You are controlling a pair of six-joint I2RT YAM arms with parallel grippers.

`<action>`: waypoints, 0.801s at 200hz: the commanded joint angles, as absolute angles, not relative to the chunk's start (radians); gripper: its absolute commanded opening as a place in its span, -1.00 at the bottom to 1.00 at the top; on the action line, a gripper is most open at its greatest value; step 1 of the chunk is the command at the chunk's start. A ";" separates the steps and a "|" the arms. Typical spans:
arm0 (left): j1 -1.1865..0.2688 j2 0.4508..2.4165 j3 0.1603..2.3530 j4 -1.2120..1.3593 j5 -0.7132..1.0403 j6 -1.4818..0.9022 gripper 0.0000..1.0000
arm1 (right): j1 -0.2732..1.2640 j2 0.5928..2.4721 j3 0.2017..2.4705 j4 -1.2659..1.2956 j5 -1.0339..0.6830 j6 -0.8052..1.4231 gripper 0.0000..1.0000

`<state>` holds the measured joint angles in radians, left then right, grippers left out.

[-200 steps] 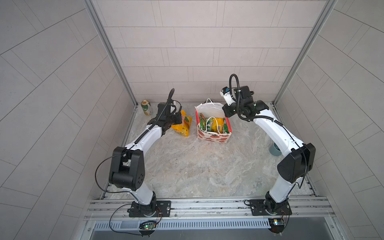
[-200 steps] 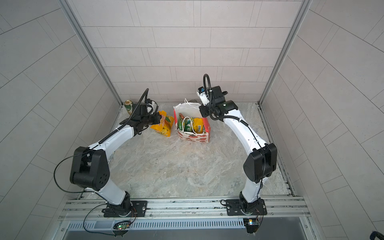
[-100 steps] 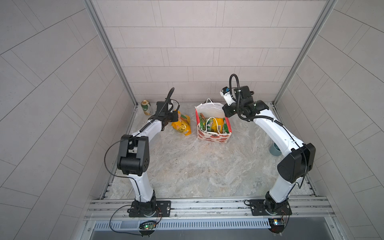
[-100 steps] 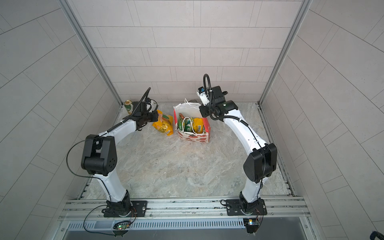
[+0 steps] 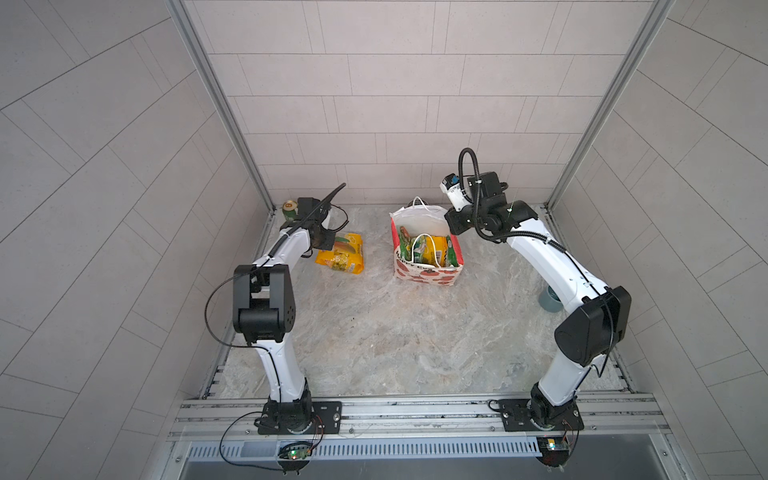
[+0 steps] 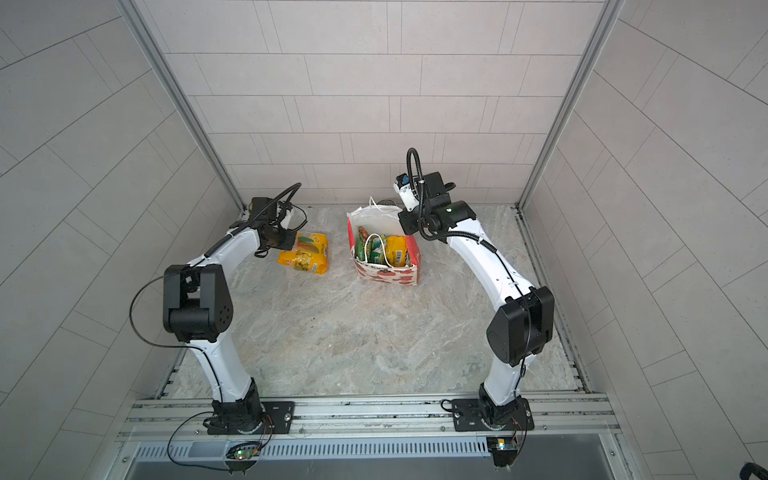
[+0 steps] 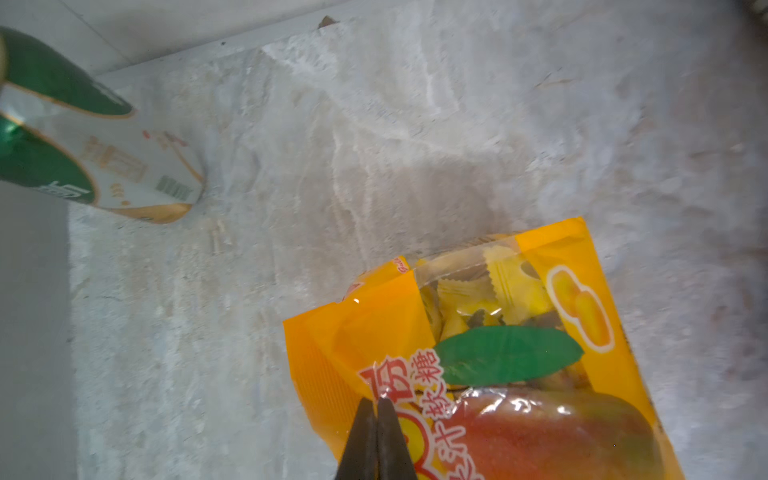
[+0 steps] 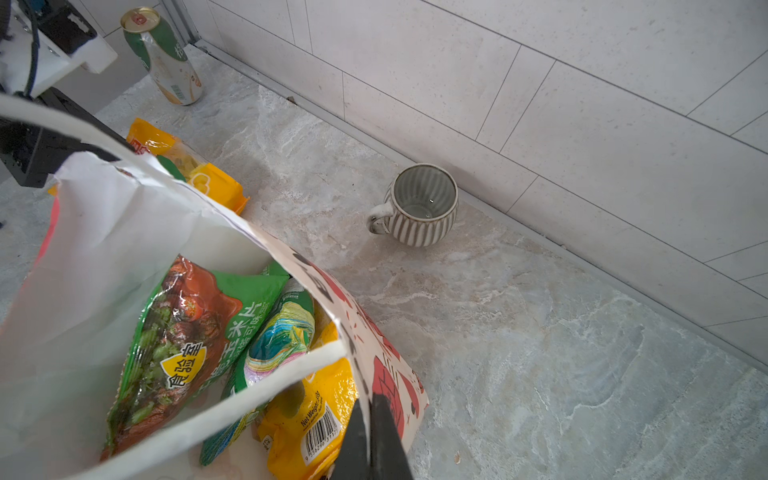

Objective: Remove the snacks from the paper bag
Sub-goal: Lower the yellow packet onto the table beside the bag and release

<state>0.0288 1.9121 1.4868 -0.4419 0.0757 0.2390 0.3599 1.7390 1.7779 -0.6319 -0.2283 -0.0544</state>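
The white paper bag point(image 5: 428, 274) point(image 6: 386, 274) with red prints stands open at the back middle. Snacks stand inside it: a green chips packet point(image 8: 178, 332), a green-yellow packet point(image 8: 278, 340) and a yellow packet point(image 8: 311, 411). My right gripper point(image 8: 368, 401) point(image 5: 451, 226) is shut on the bag's rim, paper pinched between its fingers. A yellow-orange mango packet point(image 5: 341, 257) point(image 6: 305, 254) point(image 7: 519, 374) lies on the table left of the bag. My left gripper point(image 7: 377, 401) point(image 5: 326, 241) is shut at that packet's top corner.
A green-gold can point(image 5: 289, 210) point(image 7: 104, 166) point(image 8: 166, 54) stands in the back left corner, close to the left gripper. A ribbed grey mug point(image 8: 419, 208) sits behind the bag by the back wall. A grey cup point(image 5: 549, 301) shows behind the right arm.
My left arm swung left, away from the bag, and the yellow-orange packet came with it and sank onto the table. The right arm and the bag have not moved.
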 commanded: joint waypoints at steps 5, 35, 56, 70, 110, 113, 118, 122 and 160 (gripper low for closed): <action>0.076 1.926 1.503 -0.485 -0.001 0.323 -1.00 | 0.365 1.700 1.784 -0.563 -0.250 -0.050 -1.00; 0.121 1.928 1.488 -0.457 -0.043 0.315 -1.00 | 0.365 1.701 1.784 -0.566 -0.245 -0.054 -1.00; 0.145 1.926 1.468 -0.399 -0.051 0.319 -1.00 | 0.365 1.701 1.784 -0.565 -0.250 -0.054 -1.00; 0.151 1.933 1.472 -0.390 -0.062 0.319 -1.00 | 0.365 1.701 1.783 -0.564 -0.254 -0.054 -1.00; 0.161 1.951 1.472 -0.371 -0.112 0.312 -0.85 | 0.365 1.696 1.783 -0.567 -0.253 -0.056 -1.00; 0.161 1.953 1.473 -0.370 -0.119 0.314 -0.85 | 0.365 1.696 1.784 -0.568 -0.253 -0.056 -1.00; 0.161 1.953 1.474 -0.365 -0.134 0.315 -0.83 | 0.365 1.696 1.783 -0.568 -0.254 -0.057 -1.00; 0.161 1.954 1.474 -0.361 -0.142 0.315 -0.75 | 0.365 1.695 1.784 -0.568 -0.253 -0.056 -1.00; 0.160 1.918 1.507 -0.371 -0.180 0.277 -0.03 | 0.367 1.701 1.790 -0.569 -0.258 -0.054 -1.00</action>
<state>0.1570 1.9419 1.4792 -0.3668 -0.1398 0.3073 0.3599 1.7390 1.7779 -0.6319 -0.2321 -0.0547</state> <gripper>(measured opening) 0.438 0.049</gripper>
